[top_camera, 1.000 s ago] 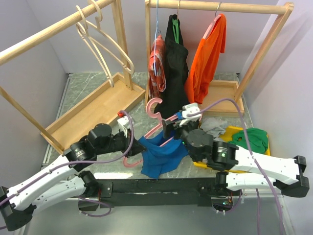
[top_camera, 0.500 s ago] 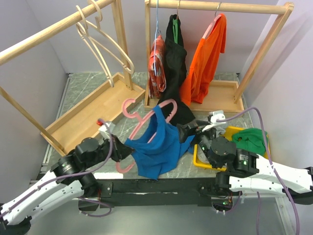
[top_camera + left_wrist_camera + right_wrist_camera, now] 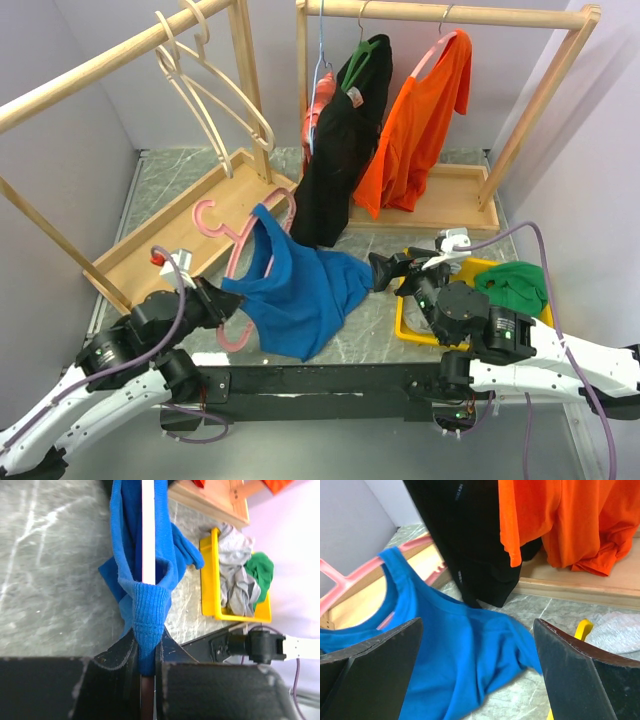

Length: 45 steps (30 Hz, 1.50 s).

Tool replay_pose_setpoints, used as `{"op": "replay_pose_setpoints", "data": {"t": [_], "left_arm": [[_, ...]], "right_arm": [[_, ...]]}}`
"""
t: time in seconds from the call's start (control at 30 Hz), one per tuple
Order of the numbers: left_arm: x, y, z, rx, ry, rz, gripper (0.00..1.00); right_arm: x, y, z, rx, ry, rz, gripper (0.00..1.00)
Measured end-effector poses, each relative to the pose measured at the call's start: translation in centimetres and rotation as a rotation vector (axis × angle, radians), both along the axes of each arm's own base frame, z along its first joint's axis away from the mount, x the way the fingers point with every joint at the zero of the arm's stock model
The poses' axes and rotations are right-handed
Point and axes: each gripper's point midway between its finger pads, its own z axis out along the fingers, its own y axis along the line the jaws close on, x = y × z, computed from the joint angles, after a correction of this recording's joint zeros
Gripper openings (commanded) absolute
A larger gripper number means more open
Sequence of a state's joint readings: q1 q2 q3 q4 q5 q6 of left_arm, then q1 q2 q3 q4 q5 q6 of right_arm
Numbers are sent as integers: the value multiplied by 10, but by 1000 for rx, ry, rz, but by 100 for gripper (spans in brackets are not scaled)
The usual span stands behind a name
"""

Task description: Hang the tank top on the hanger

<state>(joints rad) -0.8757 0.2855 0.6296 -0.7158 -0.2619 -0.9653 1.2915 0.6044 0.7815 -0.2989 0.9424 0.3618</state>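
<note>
- You are clamping the left gripper (image 3: 222, 298) down on a fold of the tank top (image 3: 300, 290) together with the lower arm of the hanger (image 3: 212, 214). The left wrist view shows both fingers pinching blue fabric against the thin bar.
- You are holding the right gripper (image 3: 385, 270) spread wide with nothing in it, just beside the tank top's trailing hem and not touching it.
- The tank top is hanging from the tilted hanger between the two arms. One strap is looping over the upper arm, and the body is sagging towards the table (image 3: 170, 170).
- By my reading, you are in the dressing step. Both shoulders appear to be on, though I cannot tell whether the straps are sitting in the notches.
- The next move is calling for the left gripper to carry the hanger and tank top off to the left while your right gripper stays open and empty.
- Beyond the right gripper, the yellow tray (image 3: 408, 325) is holding the green garment (image 3: 515, 285).
- Farthest back, the black garment (image 3: 340, 150) and the orange garment (image 3: 420, 120) are hanging on the wooden rack (image 3: 540, 100).
</note>
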Motion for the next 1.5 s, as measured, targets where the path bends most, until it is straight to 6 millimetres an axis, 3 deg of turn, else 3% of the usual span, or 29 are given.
{"op": "replay_pose_setpoints", "data": {"t": [0.3,0.57,0.77,0.9,1.13,1.5], "left_arm": [[-4,40,31,20,6,141,1],[7,80,102,124,-44,313,1],[22,101,142,241,-75,440,1],[31,108,160,312,-98,482,1],[46,104,174,455,-108,496,1],[55,113,220,515,-194,534,1]], "right_arm": [[3,9,-11,-57,14,-3,99],[4,11,-6,-71,7,-1,99],[4,10,2,-60,-1,0,99],[4,9,3,-58,-4,0,99],[3,7,5,-56,-7,0,99],[3,4,14,-51,-12,-1,99]]}}
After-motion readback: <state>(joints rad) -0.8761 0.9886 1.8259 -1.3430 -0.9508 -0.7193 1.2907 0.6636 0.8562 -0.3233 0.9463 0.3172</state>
